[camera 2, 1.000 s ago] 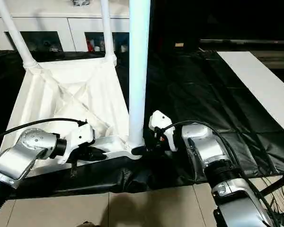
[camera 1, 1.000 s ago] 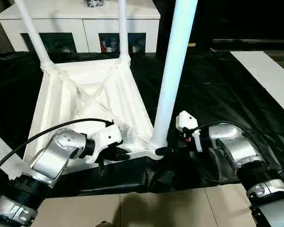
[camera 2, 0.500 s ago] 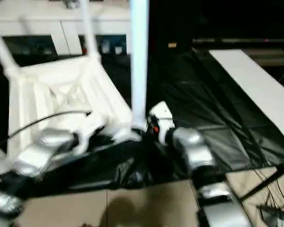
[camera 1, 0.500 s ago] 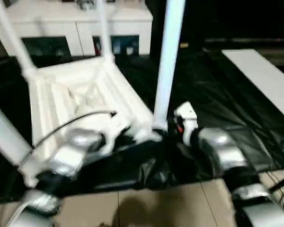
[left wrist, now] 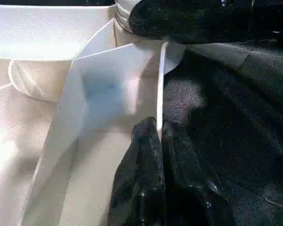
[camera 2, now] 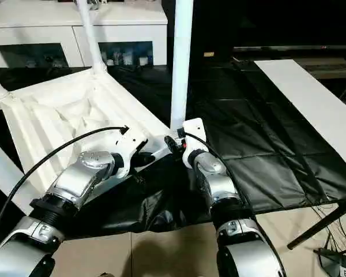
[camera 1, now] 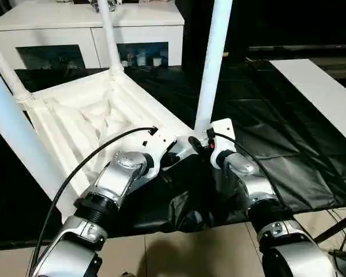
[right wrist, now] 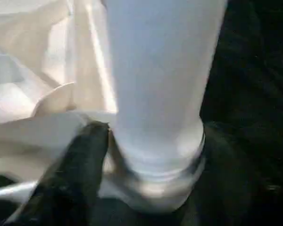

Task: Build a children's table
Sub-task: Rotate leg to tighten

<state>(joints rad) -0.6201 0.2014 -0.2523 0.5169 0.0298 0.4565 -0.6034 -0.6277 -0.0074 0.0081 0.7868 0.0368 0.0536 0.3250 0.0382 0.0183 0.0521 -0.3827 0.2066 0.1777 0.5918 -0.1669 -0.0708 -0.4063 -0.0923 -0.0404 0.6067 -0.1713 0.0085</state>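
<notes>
Two grippers meet at your upturned children's table (camera 1: 86,115) on black sheeting (camera 1: 265,127): left gripper (left wrist: 159,141) jaws pinched on its thin rim, right gripper (right wrist: 146,155) jaws wide around the twelve-o'clock-pointing leg (camera 1: 210,75) base.

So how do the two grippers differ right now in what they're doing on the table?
The left gripper is pinched shut on the thin rim of the table top; the right gripper stands wide, its fingers straddling the base of the near leg at its corner socket. The left grips flat edge, the right only straddles round tube. Both work at the same near corner, over the black sheet.
</notes>
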